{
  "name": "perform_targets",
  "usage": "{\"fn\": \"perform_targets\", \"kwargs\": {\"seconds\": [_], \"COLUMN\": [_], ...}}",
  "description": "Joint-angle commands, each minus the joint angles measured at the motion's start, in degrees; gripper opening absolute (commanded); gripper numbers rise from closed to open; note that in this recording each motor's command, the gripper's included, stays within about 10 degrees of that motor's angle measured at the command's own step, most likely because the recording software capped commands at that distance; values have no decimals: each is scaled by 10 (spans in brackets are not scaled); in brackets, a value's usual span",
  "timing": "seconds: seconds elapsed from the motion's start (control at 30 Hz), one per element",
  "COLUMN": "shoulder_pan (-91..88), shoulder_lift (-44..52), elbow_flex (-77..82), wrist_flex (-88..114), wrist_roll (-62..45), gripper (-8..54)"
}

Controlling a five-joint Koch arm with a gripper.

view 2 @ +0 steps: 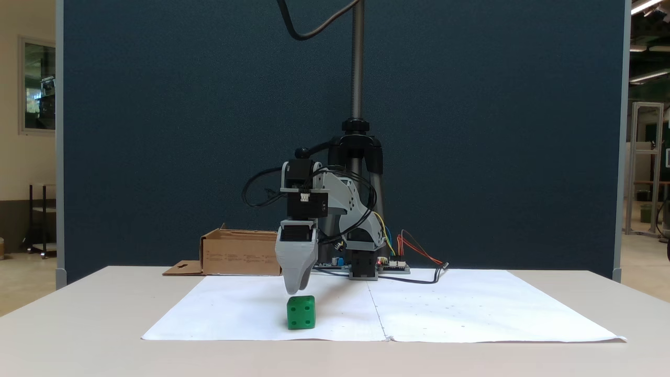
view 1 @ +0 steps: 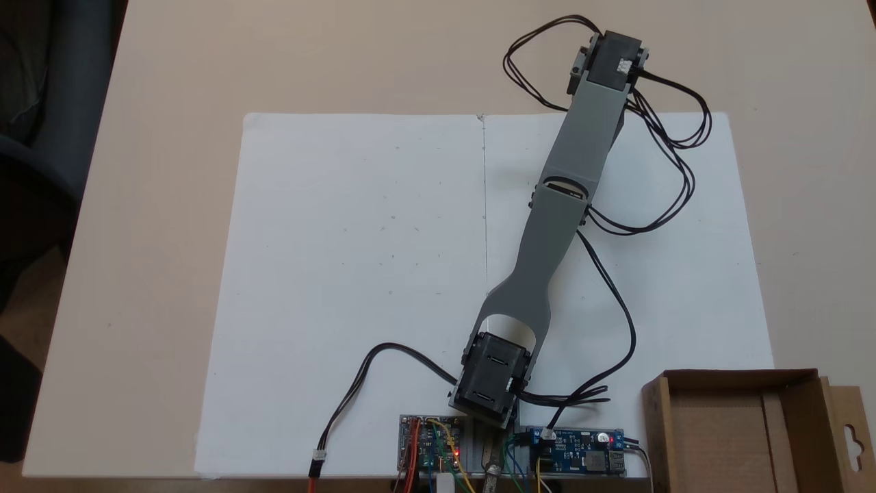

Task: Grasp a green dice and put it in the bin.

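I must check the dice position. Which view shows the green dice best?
A fixed view from table height: the green dice sits on the white paper just below the gripper. From above, the arm hides it.

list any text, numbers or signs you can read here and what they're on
No words or numbers can be read.
Dice: pips, four on the face toward the camera.
Box: faint print lines on its side wall, too small to read.
Circuit boards: markings too small to read.
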Motion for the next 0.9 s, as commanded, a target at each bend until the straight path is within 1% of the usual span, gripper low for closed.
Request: {"fn": "perform_targets", "kwargs": {"seconds": [0.0,0.57,0.87], "shoulder_pan": [1,-1,-4], "shoulder_lift": [17,8,-18], "elbow_flex": [-25,-25,-25], "wrist_flex": [-18,-18,-32], "wrist_roll": [-49,-49,-49], "gripper": [440,440,440]}}
